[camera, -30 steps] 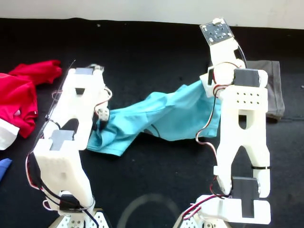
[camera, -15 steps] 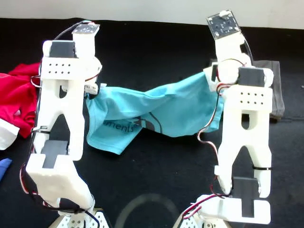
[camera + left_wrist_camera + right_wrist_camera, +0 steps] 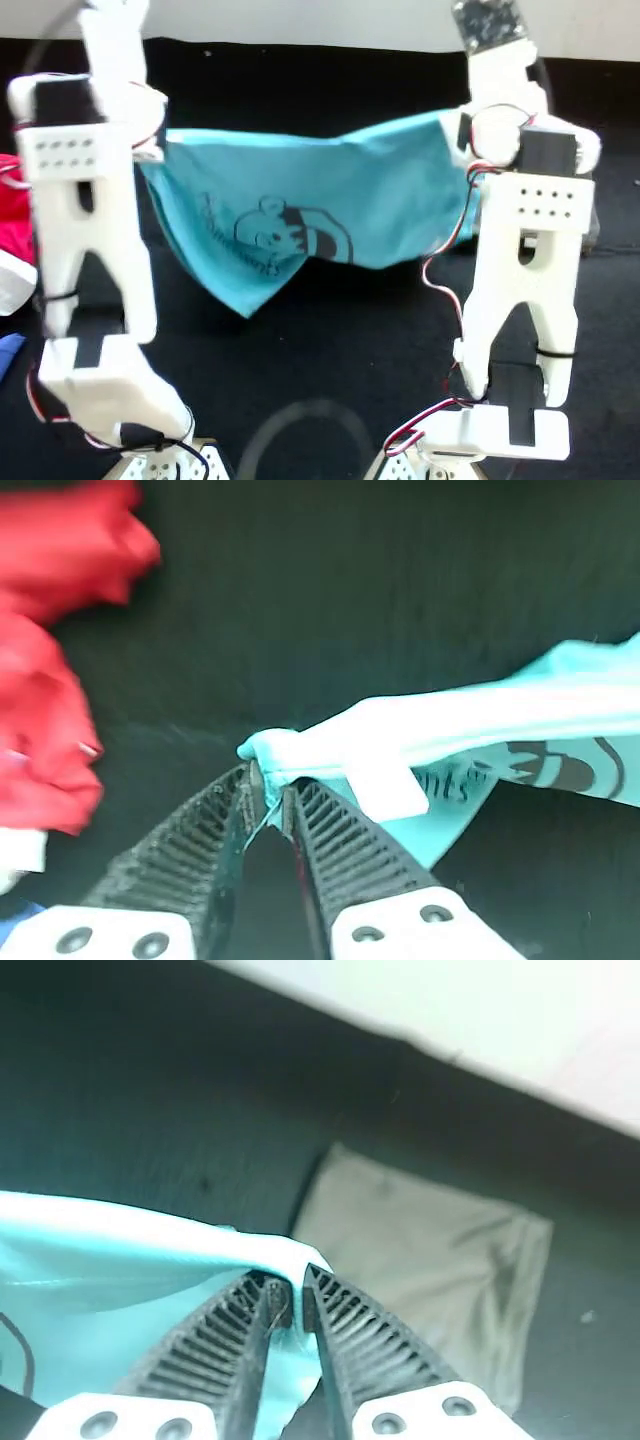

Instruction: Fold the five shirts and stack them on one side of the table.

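Teal shirt (image 3: pixel 300 215) is hanging above the bench (image 3: pixel 330 350), stretched like a banner between the two arms. The print faces the high camera and the lower edge sags to a point nearer the left arm; can't tell if that tip touches down. Left gripper (image 3: pixel 268 792) has its fingers (image 3: pixel 340 850) clamped on a bunched bit of one top corner, and the right gripper (image 3: pixel 295 1295) is pinching the opposite top edge the same way. Red shirts (image 3: pixel 50 680) are piled off by the left arm. A folded grey shirt (image 3: pixel 420 1260) lies on the bench just past the right gripper, so I'm guessing that's the stack side. For this step I'd get both grips level and the top edge taut, then lower it so the hanging hem lands first and the shirt lays out flat. Main risk imo is the left pinch: it looks like a small bite of cloth and could slip if the arms pull apart too hard.
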